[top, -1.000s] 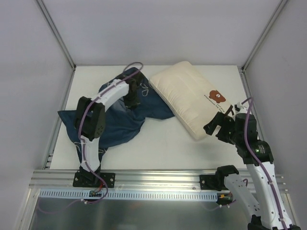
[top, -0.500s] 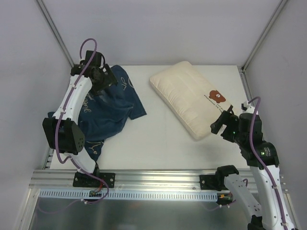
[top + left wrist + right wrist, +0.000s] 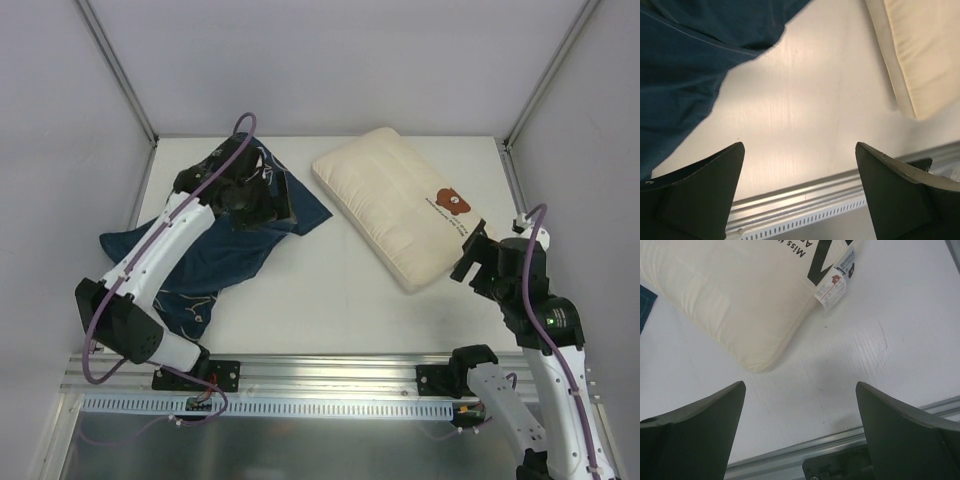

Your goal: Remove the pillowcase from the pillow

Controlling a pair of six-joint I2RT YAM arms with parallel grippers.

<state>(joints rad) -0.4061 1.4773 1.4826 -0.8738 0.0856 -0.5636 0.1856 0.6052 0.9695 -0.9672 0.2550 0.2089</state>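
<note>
The navy pillowcase (image 3: 215, 245) lies crumpled and flat on the left half of the table, fully off the pillow. The cream pillow (image 3: 395, 205), with a red-brown logo near its right end, rests diagonally at the back right, a strip of bare table apart from the cloth. My left gripper (image 3: 270, 205) hovers over the cloth's right corner, open and empty. In the left wrist view the left gripper (image 3: 799, 145) frames bare table, with the pillowcase (image 3: 685, 65) upper left and the pillow (image 3: 925, 45) upper right. My right gripper (image 3: 470, 252) stands open beside the pillow's near right corner. The right wrist view shows the right gripper (image 3: 800, 384) empty, below the pillow (image 3: 735, 290).
An aluminium rail (image 3: 330, 372) runs along the table's near edge, with both arm bases bolted to it. White walls and slanted frame posts (image 3: 115, 70) close the back and sides. A small paper tag (image 3: 836, 282) hangs off the pillow's end.
My left gripper opened and let go of the pillowcase after dragging it left, away from the pillow; the arm swung to the back left, then back over the cloth. The right gripper drew back slightly.
</note>
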